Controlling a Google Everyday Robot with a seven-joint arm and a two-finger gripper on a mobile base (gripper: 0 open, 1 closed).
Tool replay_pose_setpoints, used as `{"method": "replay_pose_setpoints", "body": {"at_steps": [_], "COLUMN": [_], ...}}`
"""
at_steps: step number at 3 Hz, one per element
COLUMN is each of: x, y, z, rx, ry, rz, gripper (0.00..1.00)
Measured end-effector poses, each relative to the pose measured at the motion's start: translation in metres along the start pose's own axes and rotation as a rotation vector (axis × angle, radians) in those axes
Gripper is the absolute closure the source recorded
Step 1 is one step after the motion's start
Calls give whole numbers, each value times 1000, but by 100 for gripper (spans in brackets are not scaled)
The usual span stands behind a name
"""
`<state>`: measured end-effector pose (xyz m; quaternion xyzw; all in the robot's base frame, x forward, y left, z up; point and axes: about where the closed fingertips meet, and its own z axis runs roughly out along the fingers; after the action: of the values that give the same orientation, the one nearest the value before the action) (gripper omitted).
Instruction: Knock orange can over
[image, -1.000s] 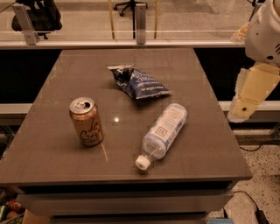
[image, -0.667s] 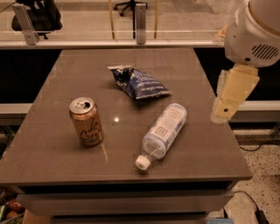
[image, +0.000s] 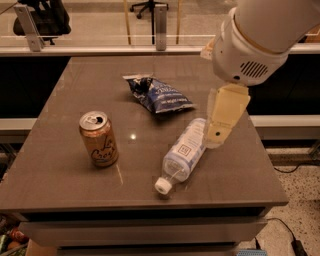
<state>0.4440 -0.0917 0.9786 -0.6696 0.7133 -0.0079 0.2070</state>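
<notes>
The orange can (image: 99, 139) stands upright on the left front part of the brown table (image: 65, 95), its silver top and pull tab showing. My gripper (image: 218, 137) hangs from the big white arm at the right, its cream-coloured fingers pointing down just over the upper end of the lying clear bottle (image: 182, 155). The gripper is well to the right of the can and apart from it, with the bottle between them.
A dark blue snack bag (image: 158, 94) lies at the table's middle back. The bottle's white cap points to the front edge. A rail with posts and chair legs stands behind the table. A cable lies on the floor at the right.
The arm has swung left from beyond the table's right edge to over the table, above the bottle's upper end. The can, bottle and bag have not moved.
</notes>
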Motion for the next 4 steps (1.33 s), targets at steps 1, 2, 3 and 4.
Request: {"method": "replay_pose_setpoints", "body": {"at_steps": [1, 2, 3, 4], "x": [-33, -33, -35, -45], "y": [7, 7, 8, 9], "z": [17, 17, 16, 34], "rx": [-61, -60, -60, -85], "ry": [-42, -42, -53, -94], "rz": [-75, -75, -67, -43], "gripper": [0, 0, 0, 0]}}
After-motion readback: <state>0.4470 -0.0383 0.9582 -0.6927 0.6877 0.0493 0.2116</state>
